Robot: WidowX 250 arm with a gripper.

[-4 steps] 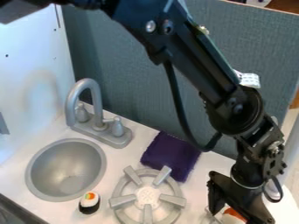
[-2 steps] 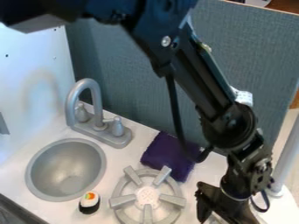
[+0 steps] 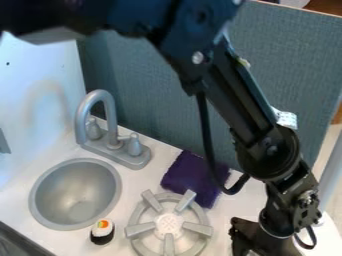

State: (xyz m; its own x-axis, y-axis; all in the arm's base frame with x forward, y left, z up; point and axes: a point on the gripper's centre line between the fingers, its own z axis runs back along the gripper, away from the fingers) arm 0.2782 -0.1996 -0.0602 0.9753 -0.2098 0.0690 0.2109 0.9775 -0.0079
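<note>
Hanging low in the camera view, the black gripper point(image 3: 252, 241) is near the burner point(image 3: 168, 225), on its right; whether it is spread, closed or clamped on something, I cannot tell. Just behind the burner lies a purple cloth point(image 3: 192, 179). Left of the burner are the toy sushi point(image 3: 102, 231) and sink point(image 3: 75, 194), with the gray faucet point(image 3: 113, 145) farther back.

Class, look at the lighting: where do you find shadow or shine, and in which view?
Camera view: a faint, soft-edged shadow on the white side wall; gentle shine on the grey faucet and inside the sink bowl; small bright glints on the black arm, whose uppermost part falls into deep shade.
</note>
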